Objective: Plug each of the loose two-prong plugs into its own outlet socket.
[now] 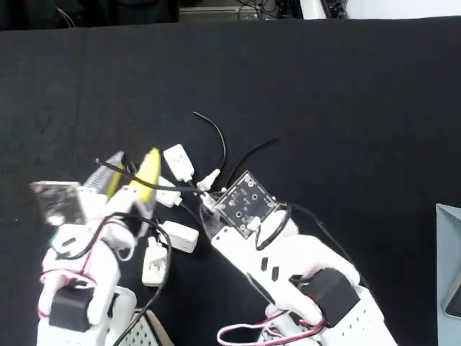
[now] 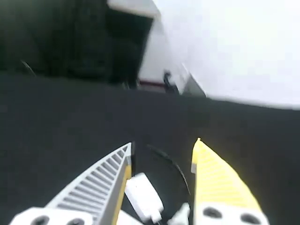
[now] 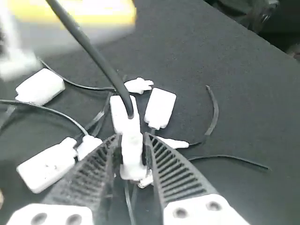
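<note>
My right gripper (image 3: pixel 132 137) is shut on a white two-prong plug (image 3: pixel 125 119), whose black cord (image 3: pixel 89 44) runs up and away. In the high view this gripper (image 1: pixel 207 198) sits at the right edge of the cluster of white parts. A white outlet block (image 3: pixel 159 108) lies just beyond the held plug, and two loose plugs (image 3: pixel 138 85) (image 3: pixel 176 143) lie near it. My left gripper (image 2: pixel 163 144) is open, with a grey and a yellow finger either side of a white outlet block (image 2: pixel 143 197) below it. From above it (image 1: pixel 135 157) hovers left of the cluster.
Further white outlet blocks (image 1: pixel 180 236) (image 1: pixel 155 264) (image 1: pixel 178 162) lie between the arms, with black cords (image 1: pixel 216 140) curling over the black table (image 1: pixel 346 108). A light blue object (image 1: pixel 448 267) sits at the right edge. The far half of the table is open.
</note>
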Available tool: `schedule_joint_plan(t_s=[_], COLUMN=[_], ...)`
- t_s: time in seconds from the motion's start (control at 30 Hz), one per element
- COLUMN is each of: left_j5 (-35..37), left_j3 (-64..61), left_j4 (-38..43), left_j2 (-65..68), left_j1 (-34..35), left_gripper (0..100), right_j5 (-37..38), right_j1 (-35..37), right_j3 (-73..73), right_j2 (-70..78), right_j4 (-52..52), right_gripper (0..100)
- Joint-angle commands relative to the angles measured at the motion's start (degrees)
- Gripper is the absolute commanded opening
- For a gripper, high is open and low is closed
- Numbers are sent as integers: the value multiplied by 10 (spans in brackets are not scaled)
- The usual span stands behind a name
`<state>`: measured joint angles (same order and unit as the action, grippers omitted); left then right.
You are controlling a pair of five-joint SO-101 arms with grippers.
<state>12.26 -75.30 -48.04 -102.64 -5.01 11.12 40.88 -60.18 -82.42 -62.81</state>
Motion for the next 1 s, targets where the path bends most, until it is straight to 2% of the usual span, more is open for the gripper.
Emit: schedule_joint_plan(t_s=[0.0,0.17,0.37,0.67,0.8,0.97], left_j5=[-31,-54,-83,-98,-97,-98], left_j3=[-7,-3,-1,16,12,27], left_j4=[4,-1,-46,-51,-54,-92], left_j2=[4,4,4,4,4,8], left_j1=[-86,-143,-201,-210,-181,-32], left_gripper=[213,212,212,212,212,216], right_j5=[-4,0,1,1,0,-4], right_j1=[31,38,37,6,3,-19], right_j3=[2,-14,-14,-29,-36,-38], right_j2=[-2,-2,-1,-1,-1,-1], right_j4=[6,11,11,25,27,26], right_gripper=[11,11,11,11,11,11])
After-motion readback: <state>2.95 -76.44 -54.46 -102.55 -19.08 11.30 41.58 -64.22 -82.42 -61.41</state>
